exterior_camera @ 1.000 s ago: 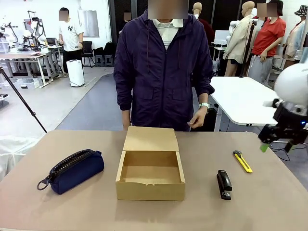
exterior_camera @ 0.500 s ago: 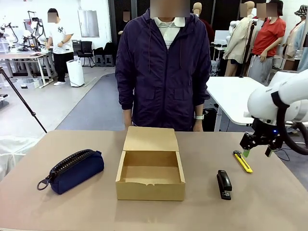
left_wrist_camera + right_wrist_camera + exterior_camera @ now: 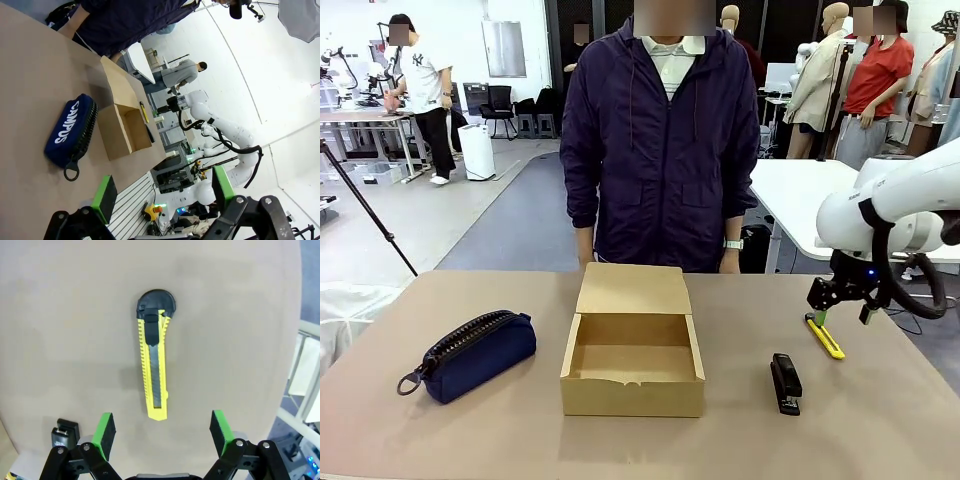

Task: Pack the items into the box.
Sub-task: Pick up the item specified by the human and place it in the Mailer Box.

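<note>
— Pouch at the far left, then?
— Yes. The navy pouch lies on the table, well apart from the box, with its ring pull toward the robot's side. In its own wrist view the left gripper has its jaws spread wide, with nothing between the green pads.
— And the middle?
— The box sits at the centre of the table in front of the person. Its flap lid is folded back toward them and the inside shows bare cardboard.
— Where are the items?
— Both are on the table to the right of the box, outside it. The black stapler lies nearer the robot's edge, apart from the box wall. The yellow cutter lies farther right and a little farther back, near the stapler but not touching it.
— And the right arm?
— The right gripper hovers just above the cutter. The right wrist view looks straight down on it, and the cutter lies lengthwise in line with the gap between the fingers. The jaws are fully apart and grip nothing.
</note>
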Controlling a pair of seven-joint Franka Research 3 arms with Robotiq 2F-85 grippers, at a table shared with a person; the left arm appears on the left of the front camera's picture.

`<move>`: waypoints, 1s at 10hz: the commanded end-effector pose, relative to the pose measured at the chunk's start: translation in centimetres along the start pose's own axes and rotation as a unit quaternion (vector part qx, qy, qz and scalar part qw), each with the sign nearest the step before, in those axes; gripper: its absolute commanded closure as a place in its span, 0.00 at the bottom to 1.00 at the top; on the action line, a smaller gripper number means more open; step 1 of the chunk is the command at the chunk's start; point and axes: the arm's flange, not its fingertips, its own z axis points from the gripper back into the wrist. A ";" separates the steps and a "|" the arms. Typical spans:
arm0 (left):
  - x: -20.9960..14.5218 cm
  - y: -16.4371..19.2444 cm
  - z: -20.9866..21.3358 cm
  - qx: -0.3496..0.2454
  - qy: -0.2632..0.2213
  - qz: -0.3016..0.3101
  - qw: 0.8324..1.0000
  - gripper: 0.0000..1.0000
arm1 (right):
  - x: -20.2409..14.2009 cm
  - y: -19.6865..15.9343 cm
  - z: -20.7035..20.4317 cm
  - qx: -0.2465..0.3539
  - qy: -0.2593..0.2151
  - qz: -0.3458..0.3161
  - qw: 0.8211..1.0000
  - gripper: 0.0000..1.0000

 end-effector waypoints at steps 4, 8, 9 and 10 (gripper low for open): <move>-0.1 -0.2 0.1 -0.006 0.001 -0.002 1.000 0.00 | 2.4 1.2 -2.9 -0.029 -0.029 -0.017 0.999 0.00; -0.1 -0.2 0.1 -0.006 0.001 -0.002 1.000 0.00 | 3.2 1.6 -4.0 -0.027 -0.027 0.000 0.999 0.00; -0.1 -0.2 0.1 -0.006 0.001 -0.002 1.000 0.00 | 3.2 1.6 -4.1 -0.035 -0.027 -0.002 0.999 0.00; -0.1 -0.2 0.1 -0.006 0.001 -0.002 1.000 0.00 | 3.3 1.6 -4.1 -0.041 -0.024 -0.004 0.999 0.00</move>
